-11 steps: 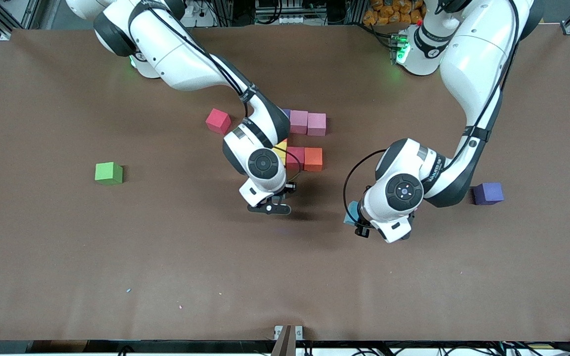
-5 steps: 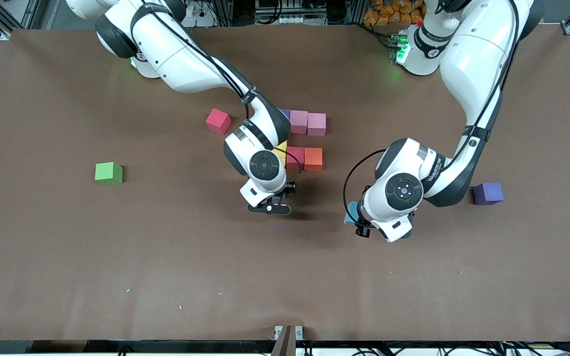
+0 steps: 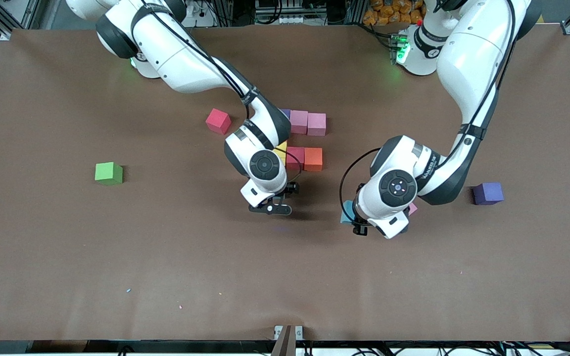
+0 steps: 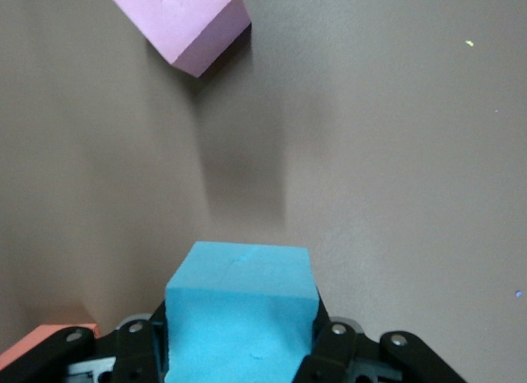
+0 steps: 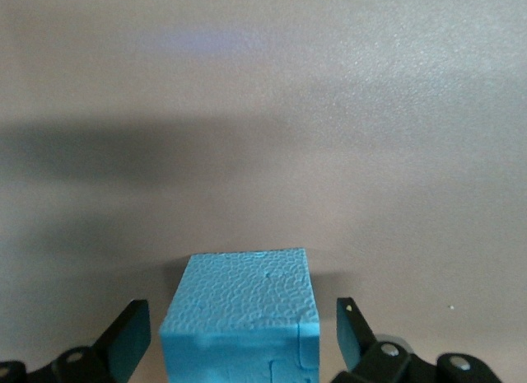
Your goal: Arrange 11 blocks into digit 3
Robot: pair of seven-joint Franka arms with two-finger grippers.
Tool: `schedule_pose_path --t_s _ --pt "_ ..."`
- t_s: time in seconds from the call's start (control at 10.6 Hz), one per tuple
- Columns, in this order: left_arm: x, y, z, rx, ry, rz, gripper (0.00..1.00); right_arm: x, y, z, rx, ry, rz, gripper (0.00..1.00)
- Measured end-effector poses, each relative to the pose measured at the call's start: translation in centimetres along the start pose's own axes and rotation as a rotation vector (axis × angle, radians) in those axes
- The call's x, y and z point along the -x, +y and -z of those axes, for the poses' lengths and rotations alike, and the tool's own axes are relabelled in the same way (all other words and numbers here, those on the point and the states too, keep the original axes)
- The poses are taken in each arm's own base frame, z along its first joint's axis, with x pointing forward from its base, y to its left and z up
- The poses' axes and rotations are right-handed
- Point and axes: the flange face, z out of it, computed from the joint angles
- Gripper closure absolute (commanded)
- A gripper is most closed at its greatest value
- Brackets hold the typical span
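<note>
A: Where are your end effectors?

B: Your right end effector [image 5: 239, 338] sits just nearer the camera than the block cluster [image 3: 305, 143], fingers apart around a blue block [image 5: 240, 313] on the bench [image 3: 166, 272]. Your left end effector [image 4: 240, 350] hangs toward the left arm's end from that cluster, clamped on another blue block [image 4: 240, 305].

The front view looks down from high across the table [image 3: 117, 277], facing both arm bases. Each wrist view looks down close past its own claw onto a blue block [image 4: 240, 313], another blue block [image 5: 239, 317].
</note>
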Motion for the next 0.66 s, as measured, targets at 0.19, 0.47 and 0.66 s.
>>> schedule_pose_path --t_s 0.19,0.47,0.66 --pt "0.4 -0.1 0.1 0.004 -0.001 0.041 1.00 -0.2 -0.2 0.9 -0.011 0.012 0.001 0.00" --pt "1.6 -0.5 0.4 0.015 -0.007 0.067 1.00 -0.1 -0.5 3.7 -0.019 0.022 0.003 0.00" --pt "2.9 -1.2 -0.4 0.024 -0.002 0.081 1.00 0.2 -0.3 5.8 -0.007 0.012 0.005 0.00"
